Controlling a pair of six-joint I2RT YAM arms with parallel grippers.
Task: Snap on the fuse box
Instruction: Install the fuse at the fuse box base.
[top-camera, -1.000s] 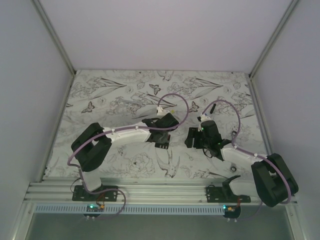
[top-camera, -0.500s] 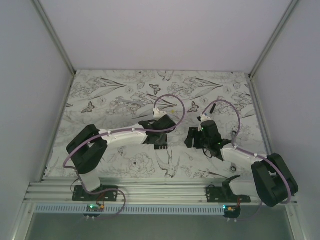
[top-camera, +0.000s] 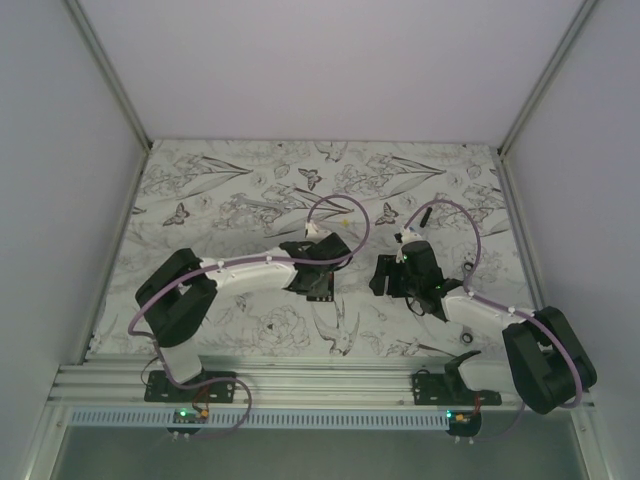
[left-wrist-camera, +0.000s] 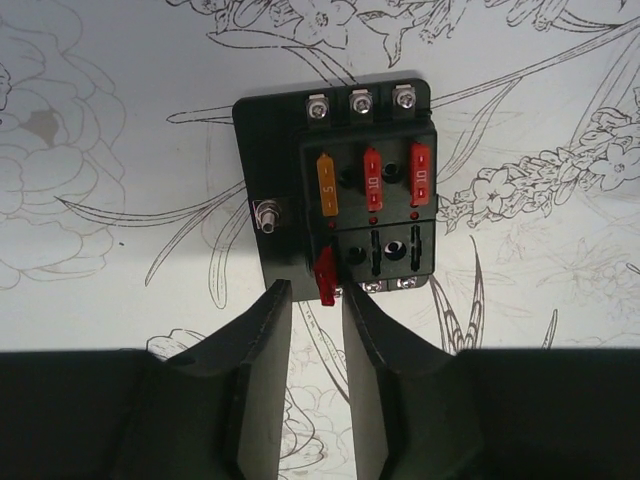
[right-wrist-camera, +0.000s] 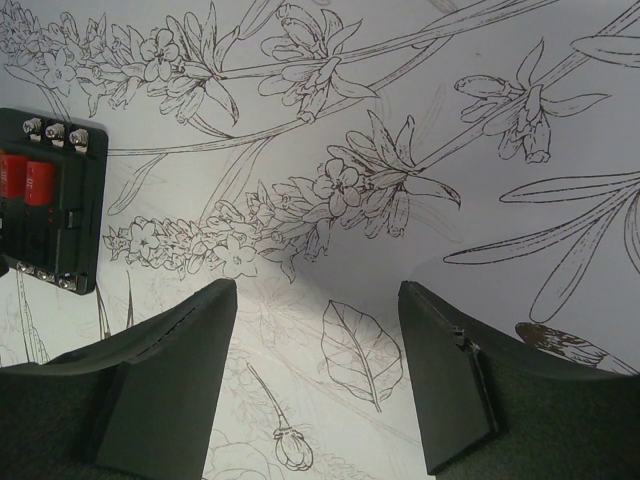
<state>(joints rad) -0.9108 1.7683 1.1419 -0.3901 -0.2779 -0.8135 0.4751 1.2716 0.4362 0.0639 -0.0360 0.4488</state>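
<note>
We are holding our left fingers (left-wrist-camera: 265, 370) narrowly parted at the near edge of the fuse box (left-wrist-camera: 340, 190), which is lying flat on the flower-printed tabletop (left-wrist-camera: 110, 110). A red fuse (left-wrist-camera: 325, 274) is standing at that edge, in the mouth of the gap, with a sliver of space on either side. We are hovering our right fingers (right-wrist-camera: 170, 380) wide apart, gripping nothing, above the tabletop, apart from the box on the left arm's side.

Black fuse box (left-wrist-camera: 347, 215), red and orange fuses (left-wrist-camera: 372, 178); white table cover (left-wrist-camera: 120, 120), grey floral line-print.
</note>
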